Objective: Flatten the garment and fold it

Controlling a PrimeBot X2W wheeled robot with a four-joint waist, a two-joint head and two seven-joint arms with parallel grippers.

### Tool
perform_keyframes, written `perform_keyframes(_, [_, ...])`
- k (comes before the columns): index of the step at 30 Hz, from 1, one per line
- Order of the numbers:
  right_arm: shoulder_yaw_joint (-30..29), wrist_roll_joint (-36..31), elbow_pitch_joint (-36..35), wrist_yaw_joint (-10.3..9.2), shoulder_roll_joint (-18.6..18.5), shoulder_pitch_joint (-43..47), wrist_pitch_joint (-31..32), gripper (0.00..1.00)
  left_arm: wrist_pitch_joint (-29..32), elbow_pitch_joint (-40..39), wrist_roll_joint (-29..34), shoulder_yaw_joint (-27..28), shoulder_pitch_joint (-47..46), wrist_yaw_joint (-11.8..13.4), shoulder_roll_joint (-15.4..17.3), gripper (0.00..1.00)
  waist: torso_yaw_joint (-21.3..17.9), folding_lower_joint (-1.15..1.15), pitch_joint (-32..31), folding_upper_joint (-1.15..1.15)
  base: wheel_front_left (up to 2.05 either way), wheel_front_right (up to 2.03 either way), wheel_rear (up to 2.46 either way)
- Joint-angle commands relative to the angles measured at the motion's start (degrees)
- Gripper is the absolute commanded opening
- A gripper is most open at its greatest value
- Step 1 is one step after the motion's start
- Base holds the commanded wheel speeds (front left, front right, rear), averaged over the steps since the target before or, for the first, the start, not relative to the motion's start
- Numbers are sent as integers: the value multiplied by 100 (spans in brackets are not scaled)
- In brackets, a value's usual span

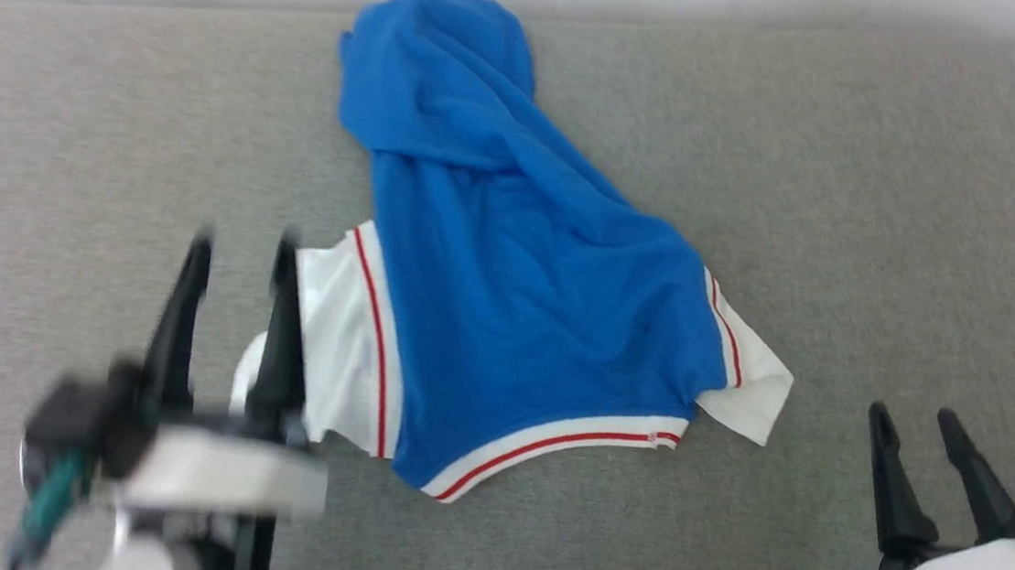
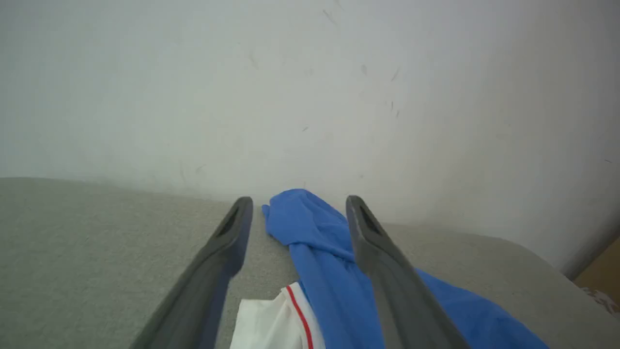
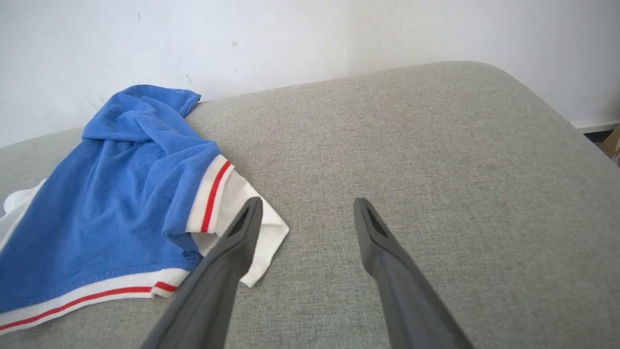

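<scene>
Your left claw (image 1: 244, 245) stands with its two dark fingers spread at the near-left edge of the garment (image 1: 524, 305), and nothing is pinched between them. It is blurred in the head view, but it is held well clear of the cloth. The jersey lies crumpled on the grey, woven-textured tabletop (image 1: 890, 217). Its long axis runs from the pale wall (image 2: 310, 97) toward you, leaning slightly to your right. The narrow, bunched blue end points at the wall, and the wide end faces you. That wide end is edged by a curved white band with a thin red stripe. Soft folds ridge the royal-blue knit. A white sleeve with red trim spills out on each side, the left one beside your left claw's inner finger. Your right claw (image 1: 912, 417) is also spread and empty, over bare tabletop near the right sleeve.
</scene>
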Motion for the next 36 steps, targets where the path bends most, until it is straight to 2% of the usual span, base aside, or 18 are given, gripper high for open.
perform_keyframes(1, [21, 25, -2, -5, 15, 71, 27, 100, -83, -72, -70, 37, 273, 66, -60, 100, 270, 2, -288, 0, 0, 0, 0])
perform_keyframes(5, [-25, 27, -14, -5, 15, 224, 74, 100, -330, -108, -101, 91, 1172, 290, -185, 100, 419, 2, -428, 0, 0, 0, 0])
perform_keyframes(10, [-19, 1, -104, -5, 15, 253, 135, 100, -358, -39, -29, 90, 1327, 319, -128, 100, 565, 2, -479, 0, 0, 0, 0])
perform_keyframes(13, [-3, 0, -157, -5, 15, 232, 166, 100, 2, 48, 43, 31, 1148, 265, 71, 100, 596, 2, -439, 0, 0, 0, 0])
perform_keyframes(18, [71, 5, -186, -5, 15, 175, 194, 100, 1012, 426, 101, -113, 677, 79, 522, 100, 532, 2, -252, 0, 0, 0, 0])
perform_keyframes(22, [56, 8, -174, -5, 15, 142, 187, 100, 1697, 725, 39, -237, 351, -83, 735, 100, 439, 2, -103, 0, 0, 0, 0])
perform_keyframes(30, [68, 39, -142, -5, 15, 58, 173, 100, 2524, 1312, -109, -435, 68, -298, 937, 100, 299, 2, 69, 0, 0, 0, 0])
perform_keyframes(36, [50, 20, -160, -5, 15, 18, 201, 100, 2727, 1791, -125, -566, -117, -403, 961, 100, 279, 2, 143, 0, 0, 0, 0])
